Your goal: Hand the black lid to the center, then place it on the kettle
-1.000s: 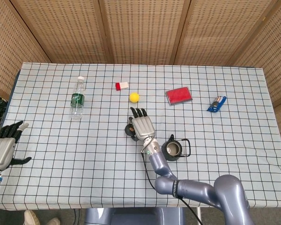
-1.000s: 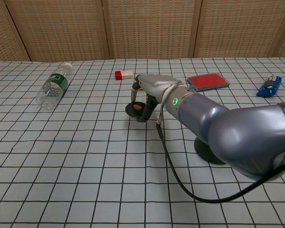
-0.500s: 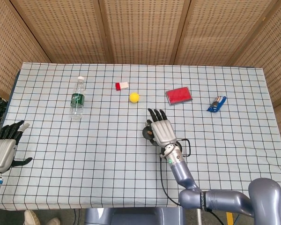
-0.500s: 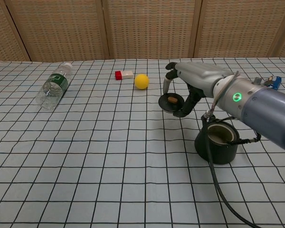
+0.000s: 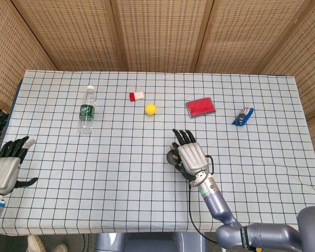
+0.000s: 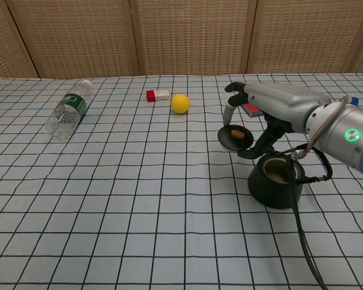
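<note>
My right hand (image 6: 272, 115) holds the black lid (image 6: 235, 137) by its rim, brown knob facing up. The lid hangs in the air just left of the black kettle (image 6: 277, 179) and slightly above its open mouth. In the head view the right hand (image 5: 191, 157) covers most of the kettle, whose handle (image 5: 210, 164) peeks out to the right, and the lid (image 5: 173, 156) shows at the hand's left side. My left hand (image 5: 5, 169) hovers at the table's near left edge, fingers apart, holding nothing.
A plastic bottle (image 6: 68, 109) lies at the left. A red-and-white block (image 6: 158, 95) and a yellow ball (image 6: 180, 103) sit behind the centre. A red pad (image 5: 200, 107) and a blue packet (image 5: 243, 116) lie at the back right.
My right hand has carried the lid off the table centre, rightward and toward me, to just beside the kettle's mouth. The left hand has barely moved.
</note>
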`<state>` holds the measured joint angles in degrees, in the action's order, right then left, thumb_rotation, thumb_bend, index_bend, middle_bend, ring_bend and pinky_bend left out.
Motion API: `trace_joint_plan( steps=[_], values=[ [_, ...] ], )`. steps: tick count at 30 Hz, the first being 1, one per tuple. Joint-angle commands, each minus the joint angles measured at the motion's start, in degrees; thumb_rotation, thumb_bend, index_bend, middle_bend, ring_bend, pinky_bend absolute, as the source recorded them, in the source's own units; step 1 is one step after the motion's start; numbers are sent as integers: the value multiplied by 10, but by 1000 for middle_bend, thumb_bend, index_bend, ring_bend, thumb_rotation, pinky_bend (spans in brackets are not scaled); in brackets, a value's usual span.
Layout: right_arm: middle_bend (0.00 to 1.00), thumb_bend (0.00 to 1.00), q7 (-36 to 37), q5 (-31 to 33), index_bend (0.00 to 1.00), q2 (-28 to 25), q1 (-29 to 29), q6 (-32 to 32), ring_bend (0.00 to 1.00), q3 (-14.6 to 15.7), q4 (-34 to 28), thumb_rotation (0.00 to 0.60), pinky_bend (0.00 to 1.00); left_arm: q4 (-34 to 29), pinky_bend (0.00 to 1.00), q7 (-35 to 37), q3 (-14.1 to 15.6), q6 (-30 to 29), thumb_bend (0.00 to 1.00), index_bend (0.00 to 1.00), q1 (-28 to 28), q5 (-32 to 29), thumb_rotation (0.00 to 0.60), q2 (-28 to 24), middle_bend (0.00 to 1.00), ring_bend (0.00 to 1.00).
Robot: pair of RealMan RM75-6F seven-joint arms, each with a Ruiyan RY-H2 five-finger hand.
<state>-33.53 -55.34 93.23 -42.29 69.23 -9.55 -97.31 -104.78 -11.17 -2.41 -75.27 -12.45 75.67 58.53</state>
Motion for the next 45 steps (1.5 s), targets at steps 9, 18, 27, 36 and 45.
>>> trace_joint_plan(
  steps=[9,18,27,36,45],
  values=[
    [87,439,-1,8,503,-10,20,0,0,8,-3,600,0,0,0,-3,1,3,102,0,1,1,600,1,0,0],
    [87,439,1,0,505,-24,38,8,0,17,-16,600,0,-2,0,-7,1,1,101,0,2,3,600,2,0,0],
    [84,439,11,-6,505,-33,55,7,0,26,-18,600,0,-5,0,-11,4,2,101,1,3,8,600,2,0,0],
    [81,438,18,-12,503,-38,65,1,0,28,-16,600,0,-6,0,-13,3,2,102,1,4,4,600,1,0,0],
    [64,435,14,-11,501,-37,70,-2,0,26,-5,600,0,-9,0,-15,6,11,102,1,2,4,600,-1,0,0]
  ],
)
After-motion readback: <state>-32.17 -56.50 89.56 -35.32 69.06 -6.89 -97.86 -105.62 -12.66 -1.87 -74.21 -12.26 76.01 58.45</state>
